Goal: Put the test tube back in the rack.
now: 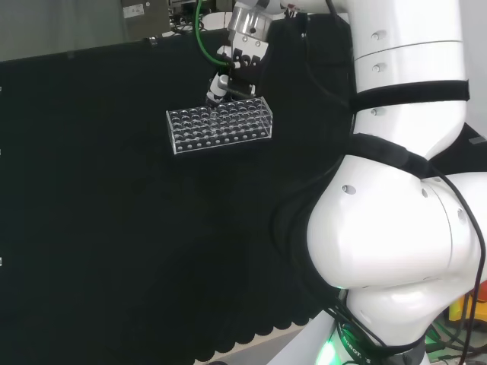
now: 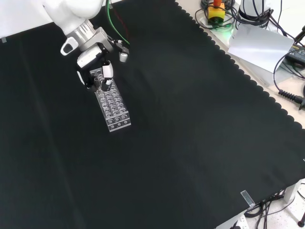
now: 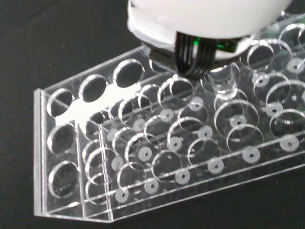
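robot hand [image 2: 97, 71] above rack [image 2: 113, 106] end

Head camera sits behind and above my base, facing out over my white arm links [image 1: 403, 228] toward the counter's [image 1: 91, 228] far edge; the rack [image 1: 221, 127] is small and distant there. Front camera looks steeply down on the counter from the opposite side, about a quarter turn round; it shares the rack [image 2: 112, 105] and my hand [image 2: 93, 55] with the head view. Wrist camera looks past my palm, very close onto the rack's holes [image 3: 167, 143].
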Motion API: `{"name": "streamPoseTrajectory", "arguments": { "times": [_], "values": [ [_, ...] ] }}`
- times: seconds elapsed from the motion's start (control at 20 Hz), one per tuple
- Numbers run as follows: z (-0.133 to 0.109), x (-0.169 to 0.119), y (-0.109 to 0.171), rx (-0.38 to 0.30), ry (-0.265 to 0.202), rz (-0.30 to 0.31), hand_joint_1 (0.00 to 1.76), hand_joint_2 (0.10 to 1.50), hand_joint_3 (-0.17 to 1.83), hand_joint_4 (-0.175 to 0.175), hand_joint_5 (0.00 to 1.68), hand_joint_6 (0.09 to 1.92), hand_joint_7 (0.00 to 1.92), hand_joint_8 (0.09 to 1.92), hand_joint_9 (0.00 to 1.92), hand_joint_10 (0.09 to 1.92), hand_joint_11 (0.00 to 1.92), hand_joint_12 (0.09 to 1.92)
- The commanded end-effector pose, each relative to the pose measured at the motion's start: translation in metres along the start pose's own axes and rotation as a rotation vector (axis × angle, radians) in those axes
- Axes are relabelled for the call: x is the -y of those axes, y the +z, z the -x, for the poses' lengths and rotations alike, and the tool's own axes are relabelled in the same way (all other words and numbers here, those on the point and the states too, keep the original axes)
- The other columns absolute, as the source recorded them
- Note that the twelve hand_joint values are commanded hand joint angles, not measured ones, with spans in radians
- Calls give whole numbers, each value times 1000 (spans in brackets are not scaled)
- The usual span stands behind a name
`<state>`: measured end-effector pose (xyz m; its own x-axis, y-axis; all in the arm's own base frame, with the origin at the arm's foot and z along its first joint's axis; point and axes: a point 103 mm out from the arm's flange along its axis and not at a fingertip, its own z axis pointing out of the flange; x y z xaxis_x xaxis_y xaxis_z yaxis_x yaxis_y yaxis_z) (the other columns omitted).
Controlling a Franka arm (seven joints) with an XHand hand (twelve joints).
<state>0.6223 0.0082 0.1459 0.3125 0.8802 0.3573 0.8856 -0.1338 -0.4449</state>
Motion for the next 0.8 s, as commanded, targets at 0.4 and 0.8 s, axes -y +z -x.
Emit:
{"name": "streamPoseTrajectory", "arguments": {
  "times": [0.4,0.8],
  "values": [
    [-13,3,-5,-62,-90,-100,1242,581,752,-130,681,751,889,848,949,768,560,1418],
    [-14,21,-28,-93,-139,-114,1159,501,847,-77,379,637,381,952,465,936,281,1533]
  ]
}}
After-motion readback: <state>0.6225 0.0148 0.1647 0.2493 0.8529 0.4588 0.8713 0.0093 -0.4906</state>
